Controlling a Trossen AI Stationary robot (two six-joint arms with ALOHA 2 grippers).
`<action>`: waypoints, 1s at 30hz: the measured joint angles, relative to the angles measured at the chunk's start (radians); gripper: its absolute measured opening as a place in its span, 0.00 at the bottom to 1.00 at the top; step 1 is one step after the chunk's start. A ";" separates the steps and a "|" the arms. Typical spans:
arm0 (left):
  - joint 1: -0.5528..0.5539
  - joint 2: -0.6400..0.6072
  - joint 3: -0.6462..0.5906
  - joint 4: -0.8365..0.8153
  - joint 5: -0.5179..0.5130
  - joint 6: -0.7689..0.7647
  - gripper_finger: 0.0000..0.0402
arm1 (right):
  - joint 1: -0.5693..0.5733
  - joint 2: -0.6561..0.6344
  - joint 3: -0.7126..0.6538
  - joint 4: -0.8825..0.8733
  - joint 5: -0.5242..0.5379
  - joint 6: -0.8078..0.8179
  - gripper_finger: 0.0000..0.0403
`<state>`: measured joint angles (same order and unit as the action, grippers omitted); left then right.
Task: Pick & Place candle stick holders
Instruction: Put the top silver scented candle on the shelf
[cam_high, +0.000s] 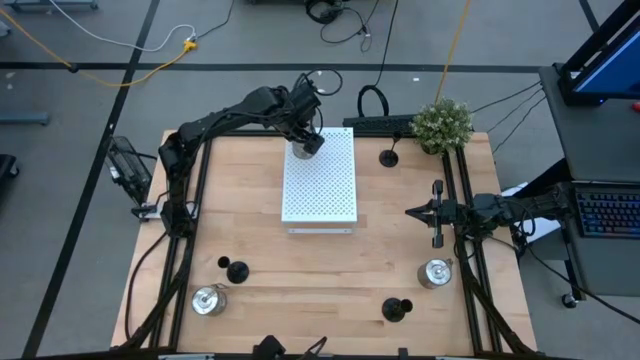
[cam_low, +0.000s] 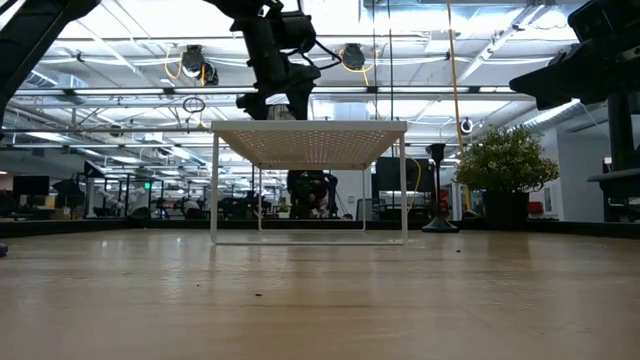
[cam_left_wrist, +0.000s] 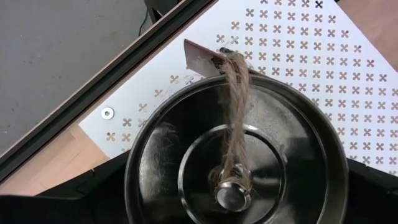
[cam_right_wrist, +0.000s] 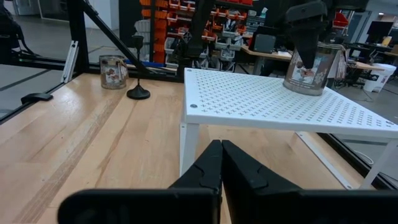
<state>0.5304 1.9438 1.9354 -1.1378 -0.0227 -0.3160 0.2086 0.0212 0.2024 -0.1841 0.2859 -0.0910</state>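
My left gripper (cam_high: 306, 138) is over the far left corner of the white perforated board (cam_high: 325, 190) and is shut on a shiny silver candle stick holder (cam_left_wrist: 236, 155) with a twine tag. The same holder shows in the right wrist view (cam_right_wrist: 305, 73). My right gripper (cam_right_wrist: 221, 152) is shut and empty, well above the table right of the board (cam_high: 415, 211). Two more silver holders (cam_high: 208, 299) (cam_high: 435, 272) and three black holders (cam_high: 237, 270) (cam_high: 397, 309) (cam_high: 389, 157) stand on their bases on the table. My left gripper comes at the silver holder from above, fingers (cam_right_wrist: 306, 34) pointing down onto its top rim (cam_right_wrist: 297, 57). The exact hold is hidden by the fingers and lies below the edge of the left wrist view. The holder stands upright, and its base (cam_right_wrist: 303, 91) seems to rest on the board.
A green bushy plant (cam_high: 443, 124) stands at the far right corner, next to one black holder. The board stands on thin legs (cam_low: 214, 190) with open room beneath. The wooden table (cam_high: 330, 270) shows bare wood between the near holders.
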 joint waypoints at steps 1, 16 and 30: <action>0.000 0.000 0.000 0.000 0.000 0.001 0.97 | 0.000 0.000 0.000 0.000 0.000 0.000 0.00; 0.025 -0.007 0.000 0.014 0.068 0.021 0.97 | 0.000 0.000 0.000 0.000 0.000 0.000 0.00; 0.035 -0.014 0.000 0.040 0.070 0.026 0.98 | 0.000 0.000 0.000 0.000 0.000 0.000 0.00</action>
<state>0.5652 1.9297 1.9354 -1.0979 0.0475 -0.2897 0.2088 0.0208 0.2024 -0.1841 0.2859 -0.0910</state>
